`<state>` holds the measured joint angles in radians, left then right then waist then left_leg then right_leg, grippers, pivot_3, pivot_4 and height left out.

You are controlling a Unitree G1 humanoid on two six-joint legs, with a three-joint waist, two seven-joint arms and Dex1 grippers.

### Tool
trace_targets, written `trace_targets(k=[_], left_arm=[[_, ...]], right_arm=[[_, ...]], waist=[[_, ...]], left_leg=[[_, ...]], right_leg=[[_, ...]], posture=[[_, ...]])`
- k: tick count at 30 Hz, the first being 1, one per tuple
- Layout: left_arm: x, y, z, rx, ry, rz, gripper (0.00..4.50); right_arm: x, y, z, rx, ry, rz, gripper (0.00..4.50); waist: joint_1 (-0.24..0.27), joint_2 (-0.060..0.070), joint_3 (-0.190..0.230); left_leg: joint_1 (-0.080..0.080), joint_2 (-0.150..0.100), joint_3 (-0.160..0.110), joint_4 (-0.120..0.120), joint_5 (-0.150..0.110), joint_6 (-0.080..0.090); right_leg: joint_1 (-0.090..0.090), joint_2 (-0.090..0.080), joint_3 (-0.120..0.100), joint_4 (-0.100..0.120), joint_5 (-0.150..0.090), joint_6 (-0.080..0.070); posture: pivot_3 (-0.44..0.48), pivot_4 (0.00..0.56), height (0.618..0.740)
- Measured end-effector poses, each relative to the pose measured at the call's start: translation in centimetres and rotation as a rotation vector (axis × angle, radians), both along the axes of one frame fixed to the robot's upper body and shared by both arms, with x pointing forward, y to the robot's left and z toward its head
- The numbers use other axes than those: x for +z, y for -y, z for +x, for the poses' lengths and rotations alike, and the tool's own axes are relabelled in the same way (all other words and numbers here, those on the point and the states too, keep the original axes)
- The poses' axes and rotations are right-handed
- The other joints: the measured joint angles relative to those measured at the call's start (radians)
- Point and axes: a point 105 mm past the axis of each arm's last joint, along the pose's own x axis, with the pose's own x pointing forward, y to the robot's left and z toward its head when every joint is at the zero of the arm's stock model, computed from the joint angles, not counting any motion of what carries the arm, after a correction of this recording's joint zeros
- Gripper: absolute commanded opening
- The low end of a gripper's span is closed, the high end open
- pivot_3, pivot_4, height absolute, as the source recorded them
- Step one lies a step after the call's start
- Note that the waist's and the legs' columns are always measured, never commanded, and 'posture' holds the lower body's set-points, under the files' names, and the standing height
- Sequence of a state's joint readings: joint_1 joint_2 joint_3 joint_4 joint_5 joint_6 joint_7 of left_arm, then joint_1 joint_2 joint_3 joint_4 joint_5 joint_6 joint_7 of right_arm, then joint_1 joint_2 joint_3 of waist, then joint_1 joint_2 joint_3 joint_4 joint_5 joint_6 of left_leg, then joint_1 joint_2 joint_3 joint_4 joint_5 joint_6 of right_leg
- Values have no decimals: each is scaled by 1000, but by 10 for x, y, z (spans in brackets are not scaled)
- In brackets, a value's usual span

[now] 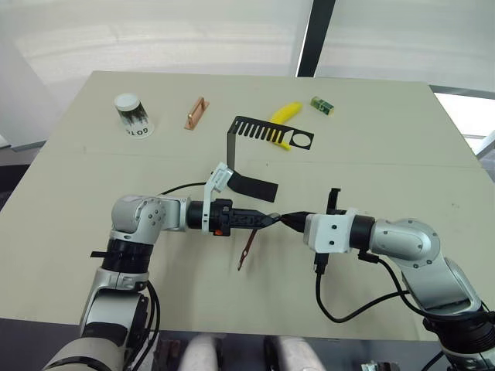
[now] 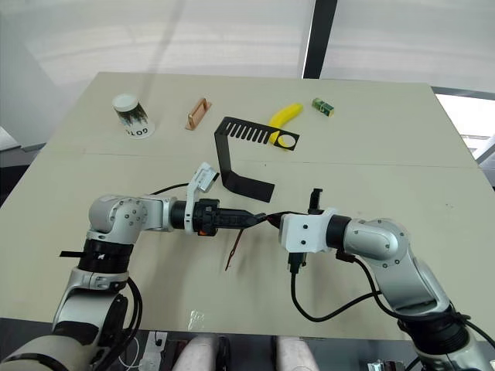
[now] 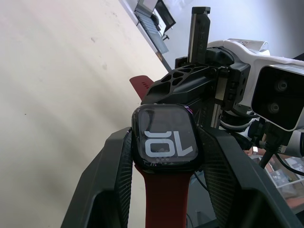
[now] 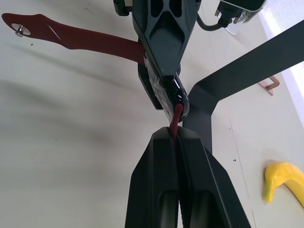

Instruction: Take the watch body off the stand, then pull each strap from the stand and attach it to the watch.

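Above the beige counter (image 1: 371, 154), the left tool (image 3: 164, 156) is clamped on the dark rounded-square watch body (image 3: 164, 138), one maroon strap (image 4: 76, 38) hanging from it. The right tool (image 4: 176, 137) is pinched tight on the second maroon strap (image 4: 176, 116), at the watch body's other edge. The thin black sheet-metal stand (image 1: 251, 143) sits just behind.

watch body (image 3: 164, 137) glossy black, white digits on dark screen; straps (image 4: 80, 38) deep maroon red, one with tiny silver stud; stand (image 1: 249, 147) matte black; both grippers' fingers black, wrist housings white; table (image 1: 387, 154) pale beige; banana (image 1: 285, 114) yellow; handle bar (image 1: 196, 113) copper; little box (image 1: 322, 105) green; cup (image 1: 133, 113) white with black markings
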<state>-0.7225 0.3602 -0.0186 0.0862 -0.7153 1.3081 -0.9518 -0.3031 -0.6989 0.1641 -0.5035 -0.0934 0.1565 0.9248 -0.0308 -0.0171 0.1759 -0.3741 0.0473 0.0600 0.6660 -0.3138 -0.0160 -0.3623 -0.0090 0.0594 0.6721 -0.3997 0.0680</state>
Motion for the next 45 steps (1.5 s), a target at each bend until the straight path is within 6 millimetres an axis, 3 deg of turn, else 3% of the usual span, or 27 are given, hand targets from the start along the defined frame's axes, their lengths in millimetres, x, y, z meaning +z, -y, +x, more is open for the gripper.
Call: trace_targets(k=[45], left_arm=[[1, 5, 0, -8, 10, -22, 1611]], right_arm=[[0, 6, 1, -20, 3, -5, 0]], waist=[[0, 0, 0]], left_leg=[[0, 0, 0, 0, 0, 0]], right_leg=[[0, 0, 0, -1, 0, 0]], posture=[[0, 150, 740]])
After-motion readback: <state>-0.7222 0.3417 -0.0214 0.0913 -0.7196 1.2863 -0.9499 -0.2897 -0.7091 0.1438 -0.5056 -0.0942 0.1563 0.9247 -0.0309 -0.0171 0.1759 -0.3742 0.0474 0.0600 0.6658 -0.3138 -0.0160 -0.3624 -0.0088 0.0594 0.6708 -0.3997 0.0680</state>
